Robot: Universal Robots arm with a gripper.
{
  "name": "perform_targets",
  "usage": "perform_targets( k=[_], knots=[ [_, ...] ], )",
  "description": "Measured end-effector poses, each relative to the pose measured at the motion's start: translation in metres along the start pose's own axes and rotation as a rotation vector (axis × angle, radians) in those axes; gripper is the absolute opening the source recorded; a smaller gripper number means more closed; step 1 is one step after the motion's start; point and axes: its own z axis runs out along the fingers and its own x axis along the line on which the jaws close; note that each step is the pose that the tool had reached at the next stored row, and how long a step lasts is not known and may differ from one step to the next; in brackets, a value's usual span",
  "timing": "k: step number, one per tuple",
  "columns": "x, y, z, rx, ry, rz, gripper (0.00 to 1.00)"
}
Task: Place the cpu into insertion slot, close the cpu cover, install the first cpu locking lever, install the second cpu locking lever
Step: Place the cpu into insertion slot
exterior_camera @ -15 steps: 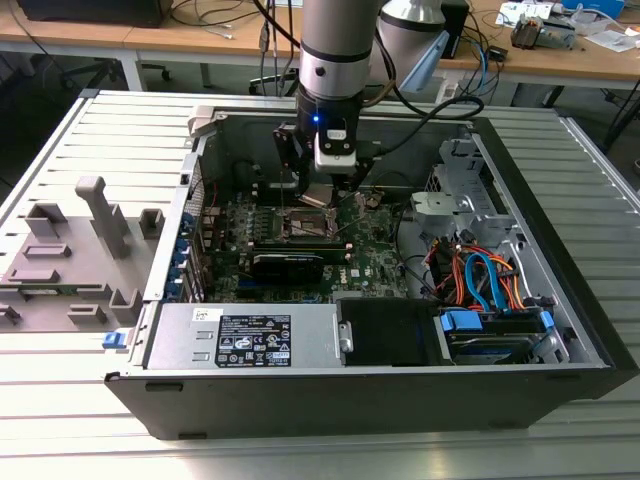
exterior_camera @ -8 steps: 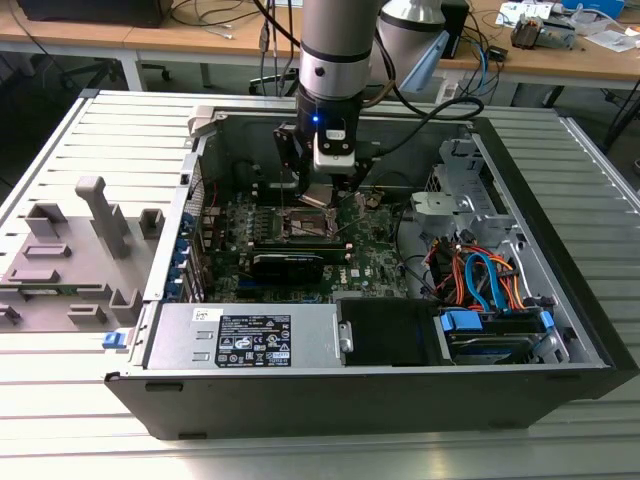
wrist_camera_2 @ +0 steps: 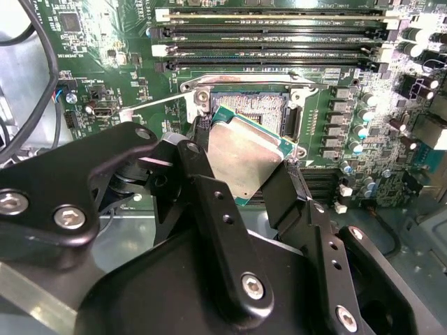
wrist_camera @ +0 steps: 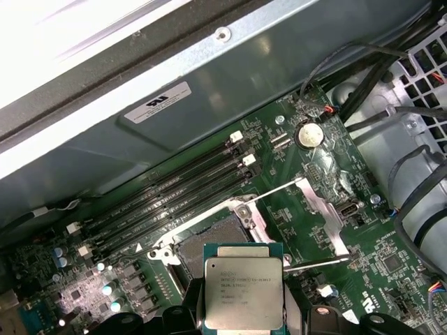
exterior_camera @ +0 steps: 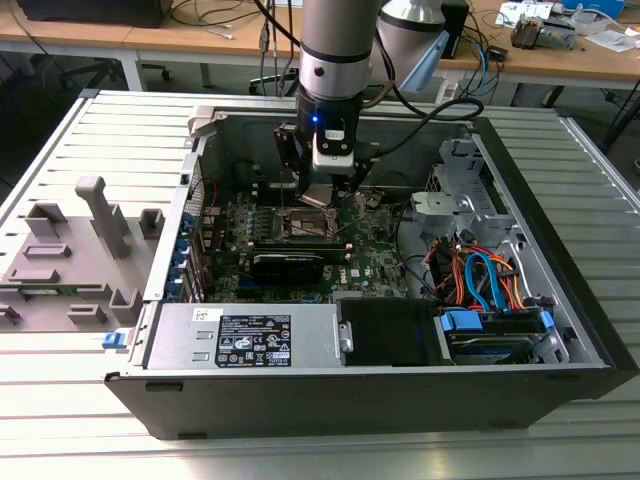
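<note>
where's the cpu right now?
In the second wrist view the cpu is clamped between the fingers of the gripper, just over the open socket on the motherboard, beside the memory slots.

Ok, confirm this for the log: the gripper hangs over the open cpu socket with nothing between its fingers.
Not right. The gripper does hang over the open cpu socket, but it is not empty: it is shut on the cpu, gripping it by two opposite edges. The second wrist view shows this.
</note>
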Motion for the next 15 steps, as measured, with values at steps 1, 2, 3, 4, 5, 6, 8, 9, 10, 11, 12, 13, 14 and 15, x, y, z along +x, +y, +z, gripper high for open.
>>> perform_targets(
  k=[1, 2, 3, 4, 5, 6, 8, 9, 10, 11, 12, 13, 14, 15],
  knots=[
    [0.0000, 0.0000, 0.0000, 0.0000, 0.0000, 0.001, 0.55],
    [0.0000, 0.0000, 0.0001, -0.0001, -0.0001, 0.004, 0.55],
    [0.0000, 0.0000, 0.0001, -0.0002, -0.0001, 0.007, 0.55],
    [0.0000, 0.0000, 0.0002, -0.0002, -0.0001, 0.010, 0.55],
    [0.0000, 0.0000, 0.0003, -0.0004, -0.0001, 0.016, 0.55],
    [0.0000, 0.0000, 0.0004, -0.0005, -0.0002, 0.021, 0.55],
    [0.0000, 0.0000, 0.0005, -0.0006, -0.0003, 0.030, 0.55],
    [0.0000, 0.0000, 0.0006, -0.0007, -0.0004, 0.036, 0.55],
    [0.0000, 0.0000, 0.0006, -0.0008, -0.0004, 0.041, 0.55],
    [0.0000, 0.0000, 0.0007, -0.0009, -0.0005, 0.044, 0.55],
    [0.0000, 0.0000, 0.0008, -0.0011, -0.0005, 0.052, 0.55],
    [0.0000, 0.0000, 0.0009, -0.0012, -0.0006, 0.058, 0.55],
    [0.0000, 0.0000, 0.0010, -0.0013, -0.0006, 0.062, 0.55],
    [0.0000, 0.0000, 0.0010, -0.0014, -0.0007, 0.065, 0.55]
  ],
)
